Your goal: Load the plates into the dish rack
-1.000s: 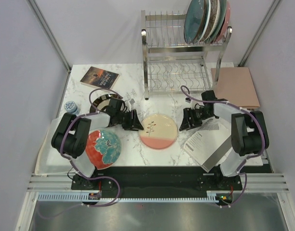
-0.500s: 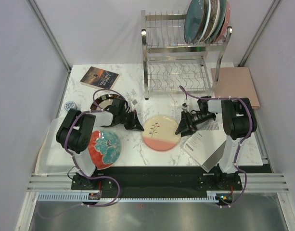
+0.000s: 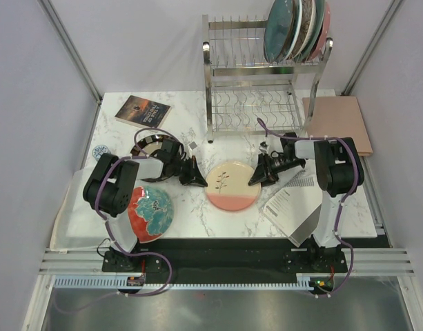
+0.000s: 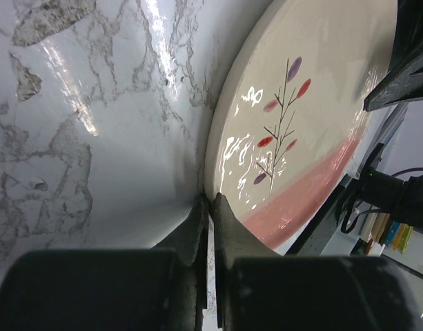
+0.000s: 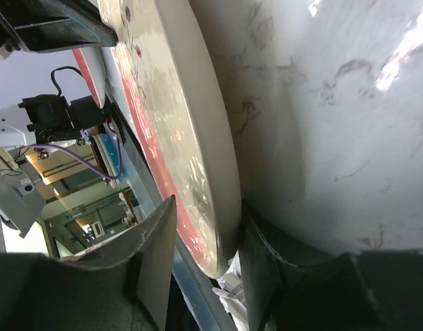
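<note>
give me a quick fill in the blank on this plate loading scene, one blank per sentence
1. The left gripper is ____, its tips beside the cream-and-pink plate.
2. The right gripper has one finger on each side of that plate's ____.
3. The racked plates stand in the ____ tier of the dish rack.
4. The red plate bears a ____ flower.
Missing words: shut; rim; upper; teal.
</note>
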